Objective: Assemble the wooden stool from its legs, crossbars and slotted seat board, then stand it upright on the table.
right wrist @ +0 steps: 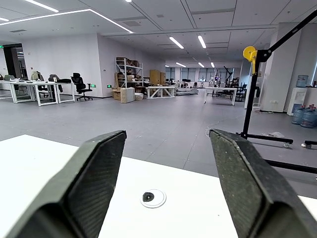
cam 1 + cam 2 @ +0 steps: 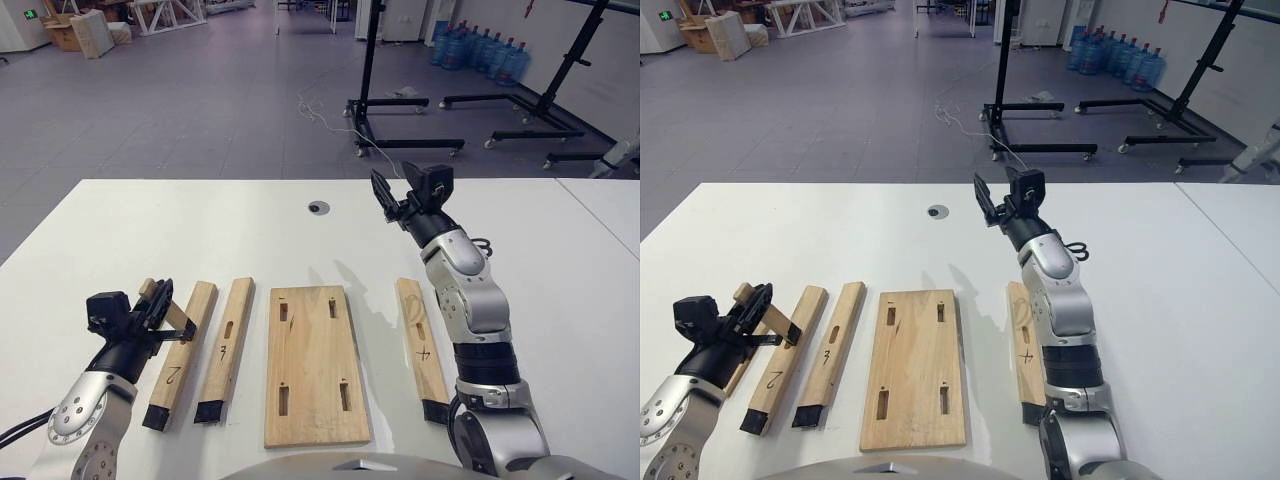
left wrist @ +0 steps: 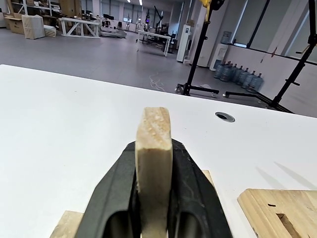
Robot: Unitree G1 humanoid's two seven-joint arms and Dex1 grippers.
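Our left claw (image 2: 158,303) is closed on a short crossbar (image 3: 154,144), pinched across its thickness, one end poking past the claw. Our right claw (image 1: 166,139) hangs wide open and empty above the desk (image 2: 200,220). Two legs (image 2: 183,350) lie just beside the crossbar, then the board (image 2: 313,360), then a third leg (image 2: 420,340). We judge the wood light, stiff, unslippery; grip legs mid-length, clear of slots.

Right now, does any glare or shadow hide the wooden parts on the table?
Left eye view: no; under even overhead light, slots in the seat board and pen marks on the legs show plainly on the white table. Left wrist view: the clamped crossbar is well lit. Right wrist view: bright ceiling strip lights; the open right gripper looks dark.
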